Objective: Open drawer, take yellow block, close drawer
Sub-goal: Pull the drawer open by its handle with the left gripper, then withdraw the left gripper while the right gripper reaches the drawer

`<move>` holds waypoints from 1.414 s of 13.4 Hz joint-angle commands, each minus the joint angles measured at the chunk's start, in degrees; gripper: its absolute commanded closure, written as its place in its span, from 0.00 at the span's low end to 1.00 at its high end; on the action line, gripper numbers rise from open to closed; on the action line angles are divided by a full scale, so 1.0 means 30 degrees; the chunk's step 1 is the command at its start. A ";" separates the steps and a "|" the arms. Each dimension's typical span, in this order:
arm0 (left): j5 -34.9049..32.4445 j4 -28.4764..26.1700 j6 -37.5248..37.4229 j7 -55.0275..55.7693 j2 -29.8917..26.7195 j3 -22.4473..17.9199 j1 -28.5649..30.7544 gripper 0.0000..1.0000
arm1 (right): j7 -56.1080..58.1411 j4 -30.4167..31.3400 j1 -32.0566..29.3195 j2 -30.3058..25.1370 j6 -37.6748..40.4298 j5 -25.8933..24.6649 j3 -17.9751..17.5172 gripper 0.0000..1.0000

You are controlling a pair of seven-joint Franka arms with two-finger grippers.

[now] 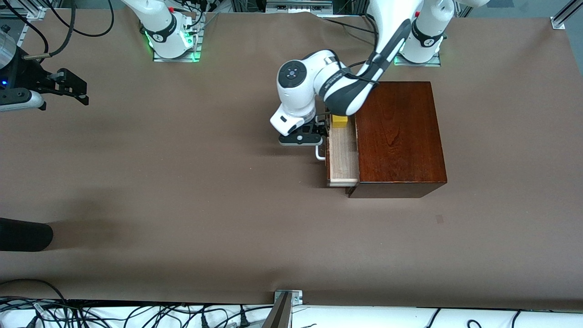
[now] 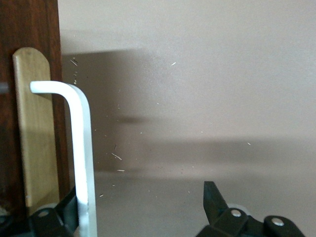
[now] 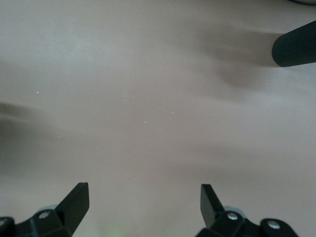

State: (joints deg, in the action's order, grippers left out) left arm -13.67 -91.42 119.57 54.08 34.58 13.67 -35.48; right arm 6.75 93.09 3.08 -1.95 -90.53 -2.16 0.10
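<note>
The drawer [image 1: 344,157] stands partly pulled out of the dark wooden box [image 1: 401,136], with its pale interior showing. The yellow block [image 1: 339,120] sits in the drawer at the end farther from the front camera, partly under the left arm. My left gripper [image 1: 319,135] is low at the drawer front by the white bar handle [image 1: 320,154]. In the left wrist view the handle [image 2: 84,163] lies just inside one finger of the open left gripper [image 2: 143,210], not clamped. My right gripper [image 1: 68,86] waits open and empty over the table at the right arm's end; it also shows in its wrist view [image 3: 143,202].
A black cylinder [image 1: 25,234] pokes in at the table edge at the right arm's end, nearer the front camera; it also shows in the right wrist view [image 3: 296,47]. Brown table covering [image 1: 205,191] lies in front of the drawer.
</note>
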 commanded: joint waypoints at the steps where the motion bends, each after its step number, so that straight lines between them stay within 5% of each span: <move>1: 0.0483 0.2054 0.0574 0.0517 0.1277 0.0279 -0.0769 0.00 | -0.0080 -0.0327 -0.0264 0.0153 0.0178 0.0193 -0.0123 0.00; 5: 0.0515 0.2056 -0.0241 0.0050 0.0665 0.0279 -0.0653 0.00 | -0.0080 -0.0356 -0.0294 0.0153 0.0177 0.0223 -0.0122 0.00; 12: 0.0632 0.3542 -0.7175 -0.3311 -0.2060 0.0250 -0.0274 0.00 | -0.0051 -0.0356 -0.0293 0.0124 0.0090 0.0106 -0.0152 0.00; 15: 0.2007 0.5450 -1.1077 -0.5774 -0.3143 0.0162 0.1332 0.00 | 0.0330 -0.0386 -0.0148 0.0155 0.0497 0.0193 -0.0413 0.00; 19: 0.2038 0.5397 -1.2665 -0.8618 -0.5632 0.0250 0.4934 0.00 | 0.0271 -0.0503 0.0261 0.0211 0.1378 0.2008 -0.1702 0.00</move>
State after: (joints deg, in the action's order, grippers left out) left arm -8.94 -74.42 83.79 32.53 21.38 14.02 -25.70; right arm 7.13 92.95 3.30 -1.74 -88.27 1.73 -3.52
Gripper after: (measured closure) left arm 0.000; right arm 0.000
